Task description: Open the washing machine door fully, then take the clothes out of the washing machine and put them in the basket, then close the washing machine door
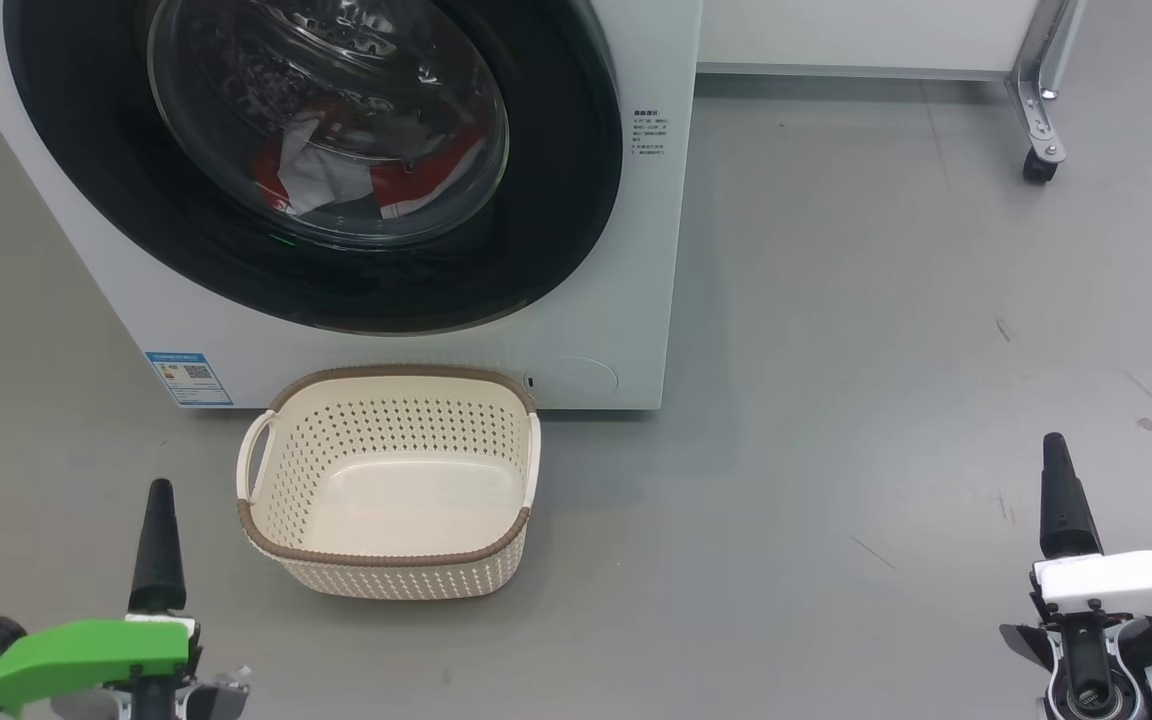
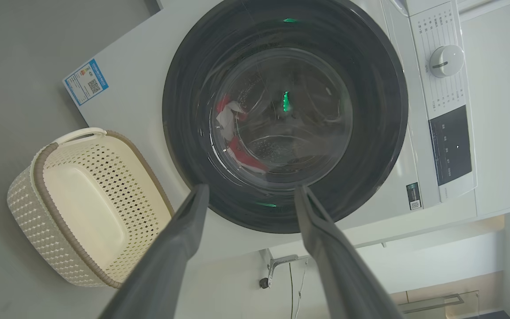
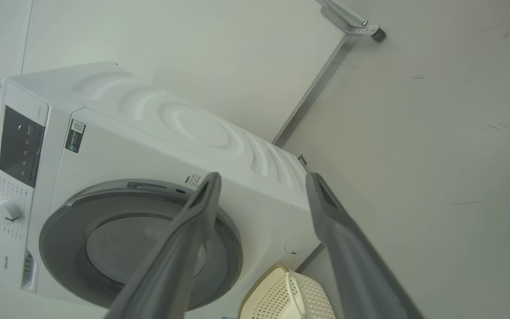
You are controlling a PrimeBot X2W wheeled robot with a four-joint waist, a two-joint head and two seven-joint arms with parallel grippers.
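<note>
Left gripper (image 2: pixel 251 190) and right gripper (image 3: pixel 264 177) both spread wide, gripping nothing. Ahead of the left one, the glossy black-rimmed round glass door (image 2: pixel 179 110) sits shut on the boxy white washing machine (image 2: pixel 135 57), crumpled red-and-white clothes (image 2: pixel 230 117) behind it. The perforated cream plastic basket (image 2: pixel 27 212) stands on the floor, nearer the left gripper.

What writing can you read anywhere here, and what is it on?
"Hisense": front of the washing machine, beside the dial, faint.
Blue sticker: too small to read.
Print beside the door: too small.
Control panel markings: blurred.
Black label: too small.
</note>
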